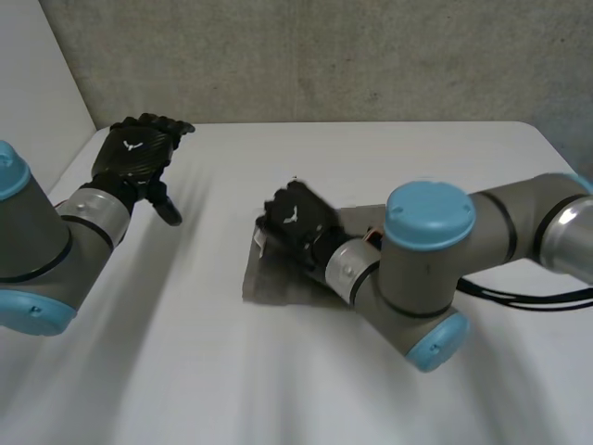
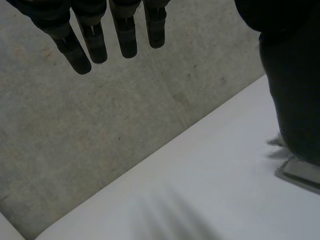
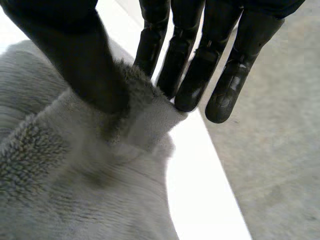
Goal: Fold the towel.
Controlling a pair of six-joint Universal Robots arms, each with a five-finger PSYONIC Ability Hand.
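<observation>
Finds the right hand (image 3: 85,60) closed in a pinch on the towel (image 3: 75,190): thumb pressed down into the grey pile, straight fingers (image 3: 195,85) set against the other side of a raised fold, cloth caught between. Puts the pinch at the towel's border; cannot tell whether edge or corner. Sees a strip of white table (image 1: 185,371) beyond those fingertips in the right wrist view. Places the towel, in the head view, near the middle of the table, lying low on the surface and partly covered by the right hand and the forearm of the right arm (image 1: 426,269).

Finds the left hand (image 2: 90,45) open, fingers straight and a little spread, holding nothing. Places it, in the head view, over the table's far left part, back of the hand toward the camera, well apart from the towel and from the right hand. Notes beyond its fingertips, in the left wrist view, the grey wall (image 2: 100,140) and the table's edge beneath it. Notes the left arm (image 1: 37,241) bent at the near left.
</observation>
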